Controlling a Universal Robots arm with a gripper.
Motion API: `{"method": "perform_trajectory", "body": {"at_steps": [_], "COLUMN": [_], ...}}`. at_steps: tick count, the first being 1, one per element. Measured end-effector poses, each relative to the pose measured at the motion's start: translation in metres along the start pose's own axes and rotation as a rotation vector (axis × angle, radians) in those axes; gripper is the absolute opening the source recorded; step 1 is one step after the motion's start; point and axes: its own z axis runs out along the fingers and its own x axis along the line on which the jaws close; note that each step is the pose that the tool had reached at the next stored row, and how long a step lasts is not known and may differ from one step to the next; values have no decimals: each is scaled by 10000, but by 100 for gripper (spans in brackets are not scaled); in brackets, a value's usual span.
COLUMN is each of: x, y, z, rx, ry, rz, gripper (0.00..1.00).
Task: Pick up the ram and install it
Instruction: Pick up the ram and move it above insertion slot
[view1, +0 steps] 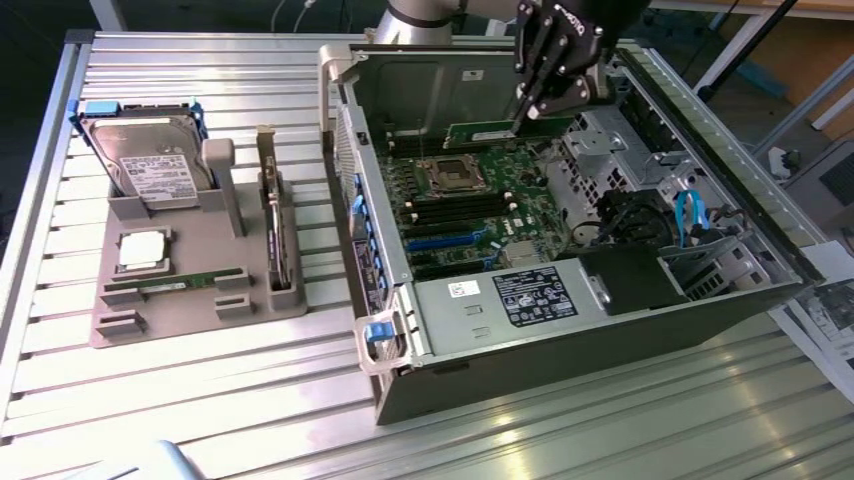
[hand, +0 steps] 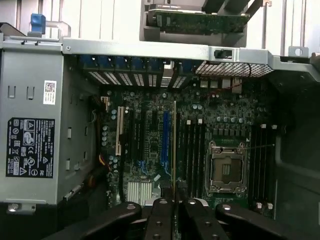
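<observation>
My gripper (view1: 523, 118) hangs over the open computer case (view1: 387, 360), shut on the ram (view1: 481, 131), a narrow green stick that juts out toward the exterior view's left. It is held above the motherboard (view1: 501, 235), over the black memory slots (view1: 461, 207) beside the processor socket (view1: 451, 175). In the wrist view the ram (hand: 174, 145) appears edge-on as a thin line between my black fingers (hand: 161, 220), running lengthwise along the dark memory slots (hand: 192, 155) below it. It is still clear of the board.
A grey holder (view1: 160, 325) at the exterior view's left carries a hard drive (view1: 147, 160), a square silver chip (view1: 143, 250), an upright dark card (view1: 274, 225) and a second green stick (view1: 174, 284). The case's walls, power supply (view1: 534, 295) and drive cage (view1: 607, 140) surround the motherboard.
</observation>
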Motion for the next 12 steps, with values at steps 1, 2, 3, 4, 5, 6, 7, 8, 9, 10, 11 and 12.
{"method": "perform_trajectory", "body": {"at_steps": [1,2,3,4,5,6,7,8,9,10,11,12], "x": [1,1,2,3,5,6,7,11,14,17,17,18], "y": [-32,-81,-138,-189,-242,-321,-395,-469,-536,-605,-634,-636], "z": [-2,-5,-7,-10,-12,-16,-19,-23,-26,-29,-31,-31], "rx": [0,0,0,0,0,0,0,0,0,0,0,0], "ry": [0,1,1,0,-1,0,0,0,0,-1,1,0], "rz": [-1,-1,0,-1,0,-1,0,-1,1,0,0,1], "gripper": [13,13,13,13,13,13,13,13,13,13,13,13]}}
